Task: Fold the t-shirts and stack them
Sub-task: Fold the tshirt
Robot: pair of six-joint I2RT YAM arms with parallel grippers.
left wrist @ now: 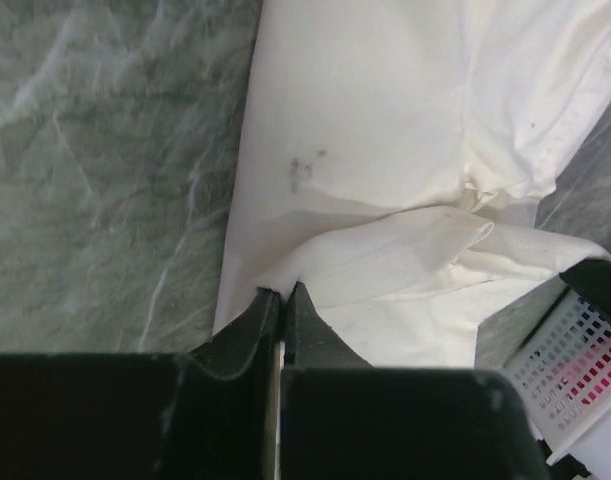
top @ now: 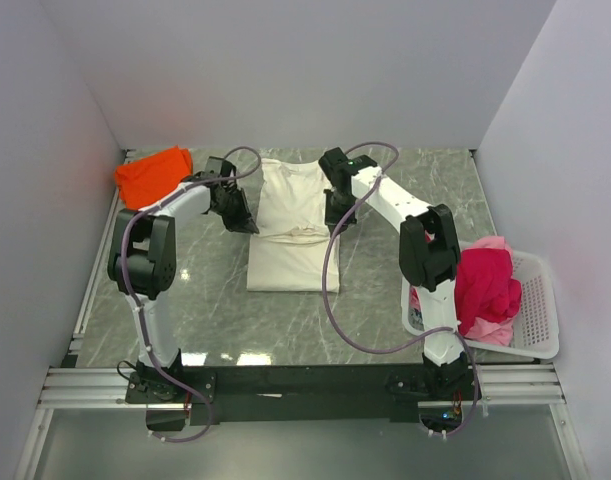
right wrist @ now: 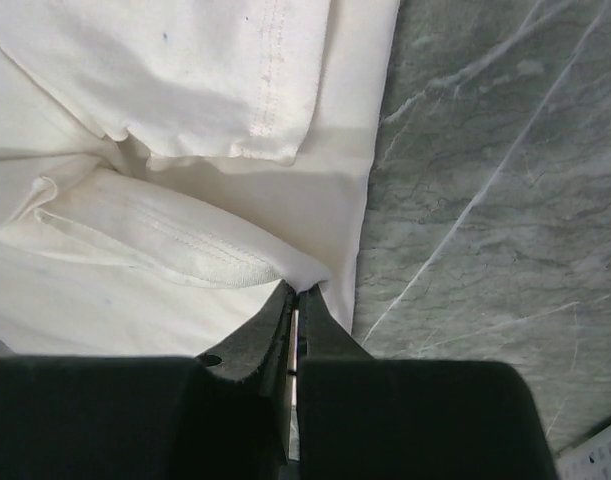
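Top external view caught the left claw (top: 243,222) and right claw (top: 335,214) each pinched shut on opposite side edges of the cream t-shirt (top: 285,262) lying on the tabletop (top: 215,300).

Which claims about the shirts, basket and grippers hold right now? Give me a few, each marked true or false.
1. The crimson t-shirt is draped over the white basket. True.
2. The orange t-shirt lies in the basket too. False: it sits on the table, at the far left corner.
3. The left gripper and right gripper are both shut on the cream t-shirt. True.
4. The cream t-shirt is bunched into a ball. False: it lies flat mid-table, partly folded.
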